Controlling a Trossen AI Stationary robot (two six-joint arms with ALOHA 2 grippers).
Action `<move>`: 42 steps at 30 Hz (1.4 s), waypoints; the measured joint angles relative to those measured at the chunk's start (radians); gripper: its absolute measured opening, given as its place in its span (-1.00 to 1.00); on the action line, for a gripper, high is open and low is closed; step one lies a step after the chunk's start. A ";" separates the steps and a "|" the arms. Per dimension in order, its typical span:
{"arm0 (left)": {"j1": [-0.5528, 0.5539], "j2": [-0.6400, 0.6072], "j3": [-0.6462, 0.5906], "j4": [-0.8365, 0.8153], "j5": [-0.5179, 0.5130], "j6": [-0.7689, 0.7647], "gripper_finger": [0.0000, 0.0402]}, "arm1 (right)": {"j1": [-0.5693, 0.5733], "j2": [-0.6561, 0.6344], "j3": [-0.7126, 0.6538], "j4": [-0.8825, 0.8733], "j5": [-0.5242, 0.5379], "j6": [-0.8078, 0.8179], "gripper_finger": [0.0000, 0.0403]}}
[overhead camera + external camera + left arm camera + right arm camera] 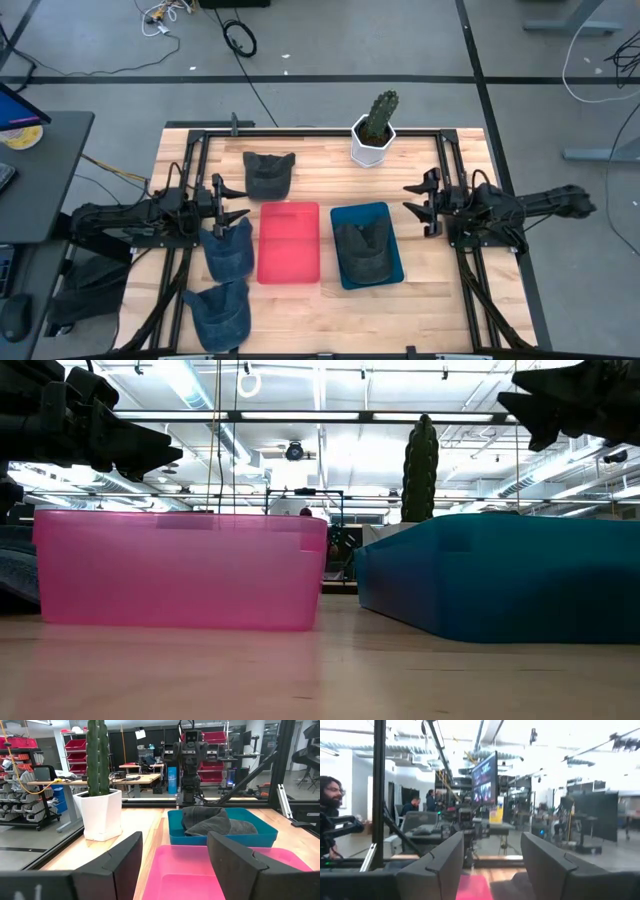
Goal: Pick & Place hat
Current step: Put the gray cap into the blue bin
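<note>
On the wooden table [420,300] two bins sat side by side at the middle: a pink bin [290,242], with nothing visible inside, and a blue bin [392,245] to its right, the two close together but apart. A dark grey hat [364,250] lay inside the blue bin, and the left wrist view showed it [210,821] heaped above the bin's rim. Three more hats lay outside the bins: a dark one [268,173] on the table beyond the pink bin, a blue denim one [229,250] just left of the pink bin, and another denim one [218,312] near the front edge. The left gripper [236,202] hung over the table just above the farther denim hat's far end, its fingers [122,862] spread apart and holding nothing. The right gripper [416,200] hovered to the right of the blue bin's far corner, fingers [547,862] likewise parted and empty. A cactus [379,115] in a white pot [371,148] stood at the far edge of the table. In the right wrist view, people [330,800] showed in the room behind.
</note>
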 joint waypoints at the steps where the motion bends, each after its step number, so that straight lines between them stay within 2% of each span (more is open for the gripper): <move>1: 0.000 0.000 0.000 0.000 0.000 0.000 0.13 | 0.000 -0.013 0.000 -0.013 0.000 -0.007 0.01; 16: 0.000 0.000 0.000 0.005 -0.001 -0.019 0.13 | 0.000 -0.171 0.001 -0.338 0.000 -0.082 0.01; 25: 0.000 0.000 0.000 0.072 -0.032 -0.019 0.13 | -0.001 -0.186 0.001 -0.590 0.007 -0.052 0.01; 33: 0.000 0.000 0.000 0.062 -0.057 -0.019 0.13 | -0.014 -0.180 0.002 -0.581 0.003 -0.079 0.01; 42: 0.000 0.000 0.000 0.070 -0.150 0.093 0.13 | -0.014 -0.181 0.002 -0.521 0.003 0.106 0.01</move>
